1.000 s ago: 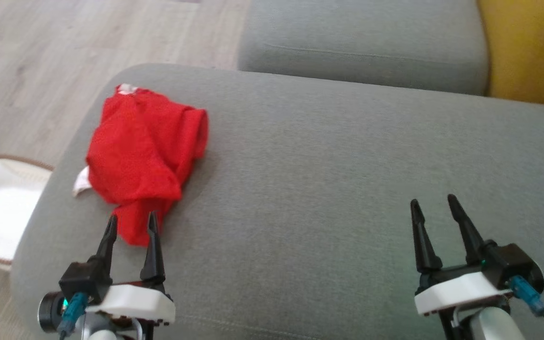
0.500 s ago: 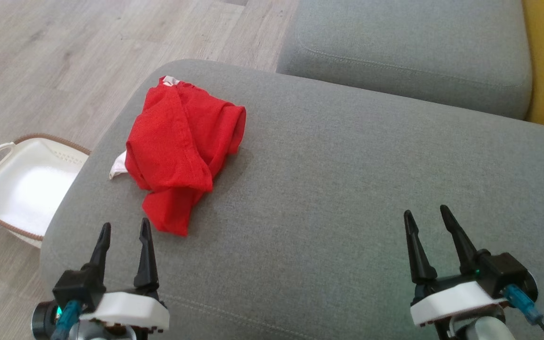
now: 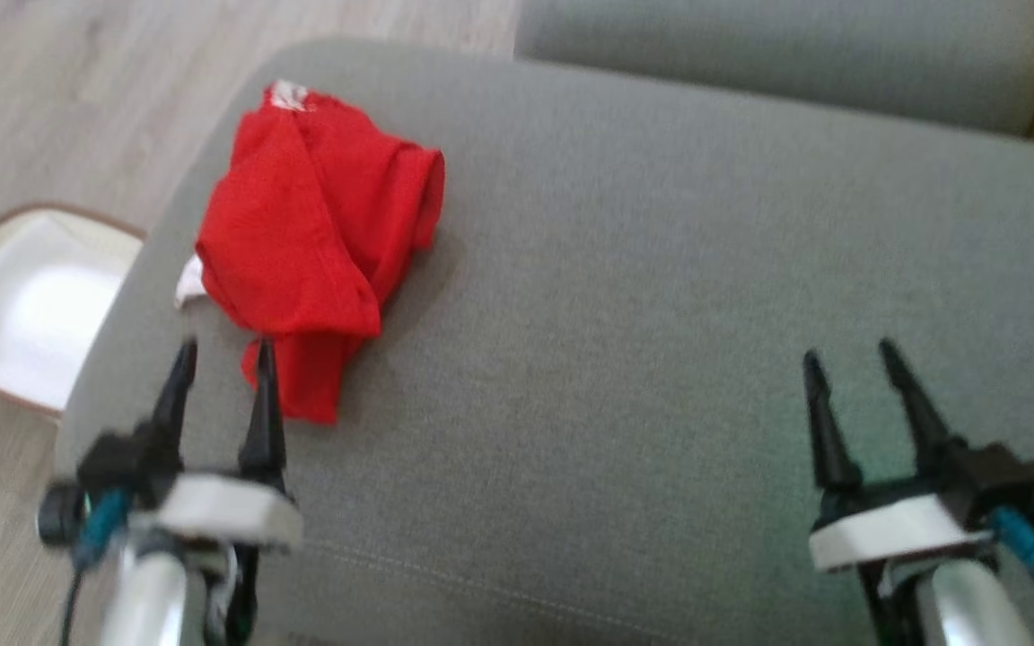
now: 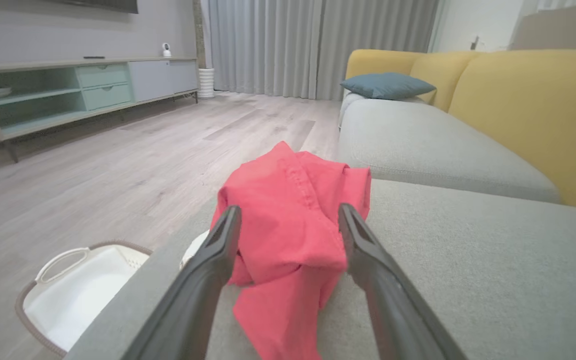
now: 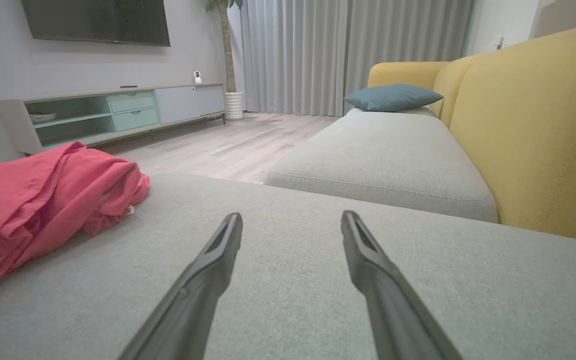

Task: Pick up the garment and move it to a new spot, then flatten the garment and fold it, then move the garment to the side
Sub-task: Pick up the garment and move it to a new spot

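A crumpled red garment (image 3: 315,242) lies in a heap on the left part of a grey cushion (image 3: 625,341), a white bit of fabric peeking out at its left edge. My left gripper (image 3: 223,348) is open just short of the heap's near tail, nothing between its fingers. Seen from the left wrist, the garment (image 4: 288,230) sits straight ahead between the two fingers. Over bare cushion at the lower right, my right gripper (image 3: 847,354) stands open and empty. The right wrist view has the garment (image 5: 43,200) far to the left.
A white laundry basket (image 3: 23,314) with a brown rim stands on the wood floor left of the cushion. A second grey cushion (image 3: 777,54) lies beyond, with a yellow sofa back (image 5: 538,130) to the right. The cushion's left edge is close to my left gripper.
The head camera has shifted, so the whole picture moved. My left gripper drew back from the garment's tail, then came close to it again. Both grippers stayed open.
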Available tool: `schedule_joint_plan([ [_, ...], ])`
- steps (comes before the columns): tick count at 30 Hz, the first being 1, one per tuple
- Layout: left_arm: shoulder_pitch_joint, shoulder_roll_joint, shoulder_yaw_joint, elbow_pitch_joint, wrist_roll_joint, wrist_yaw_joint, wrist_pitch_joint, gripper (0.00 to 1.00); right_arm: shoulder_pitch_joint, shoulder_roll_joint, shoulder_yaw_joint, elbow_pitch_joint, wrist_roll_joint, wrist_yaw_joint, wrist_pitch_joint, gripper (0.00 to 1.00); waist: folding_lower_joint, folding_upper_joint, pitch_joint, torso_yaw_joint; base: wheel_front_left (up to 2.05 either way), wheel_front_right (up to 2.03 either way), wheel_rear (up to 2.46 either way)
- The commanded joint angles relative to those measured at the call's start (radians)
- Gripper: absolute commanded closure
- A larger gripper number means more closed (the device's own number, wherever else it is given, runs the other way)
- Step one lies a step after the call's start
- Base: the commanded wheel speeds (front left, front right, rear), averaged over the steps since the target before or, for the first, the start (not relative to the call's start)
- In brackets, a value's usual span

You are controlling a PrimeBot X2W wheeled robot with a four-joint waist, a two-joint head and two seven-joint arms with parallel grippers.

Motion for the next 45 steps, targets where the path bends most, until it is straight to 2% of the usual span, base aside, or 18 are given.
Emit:
schedule_joint_plan([
  [1,-0.093,0.031,0.039,-0.01,0.012,-0.011,-0.009,0.0,-0.057,-0.008,0.004,-0.047,-0.016,0.004,-0.006,0.0,0.0,0.0,0.072,-0.01,0.0,0.0,0.0],
  [5,-0.235,0.067,0.042,0.079,-0.001,-0.043,0.027,0.0,-0.087,-0.008,-0.046,-0.084,-0.054,0.004,-0.006,0.0,0.0,0.0,0.156,-0.022,0.0,0.0,0.0],
  [14,-0.547,0.171,0.009,0.319,-0.018,-0.107,0.208,0.0,-0.123,-0.008,-0.09,-0.171,-0.109,0.004,0.011,0.0,0.0,0.0,0.3,-0.054,0.0,0.0,0.0],
  [23,-0.739,0.231,-0.021,0.553,-0.032,-0.124,0.267,0.0,-0.13,-0.008,-0.087,-0.212,-0.109,0.004,0.03,0.0,0.0,0.0,0.36,-0.079,0.0,0.0,0.0],
  [31,-0.833,0.24,-0.048,0.735,-0.054,-0.129,0.248,0.0,-0.128,-0.008,-0.077,-0.239,-0.116,0.004,0.041,0.0,0.0,0.0,0.384,-0.091,0.0,0.0,0.0],
  [32,-0.84,0.239,-0.051,0.751,-0.06,-0.13,0.242,0.71,-0.128,-0.008,-0.077,-0.24,-0.116,0.004,0.042,0.0,0.0,0.0,0.385,-0.091,0.0,0.0,0.0],
  [33,-0.846,0.237,-0.055,0.764,-0.065,-0.131,0.233,1.0,-0.127,-0.008,-0.077,-0.241,-0.117,0.004,0.042,0.0,0.0,0.0,0.385,-0.092,0.0,0.0,0.0],
  [39,-0.863,0.246,-0.078,0.792,-0.084,-0.132,0.127,1.0,-0.127,-0.008,-0.061,-0.21,-0.104,0.004,0.035,0.0,0.0,0.0,0.344,-0.11,0.0,0.0,0.0],
  [45,-0.855,0.266,-0.092,0.746,-0.105,-0.133,0.041,1.0,-0.124,-0.008,-0.035,-0.154,-0.065,0.004,0.016,0.0,0.0,0.0,0.259,-0.14,0.0,0.0,0.0],
])
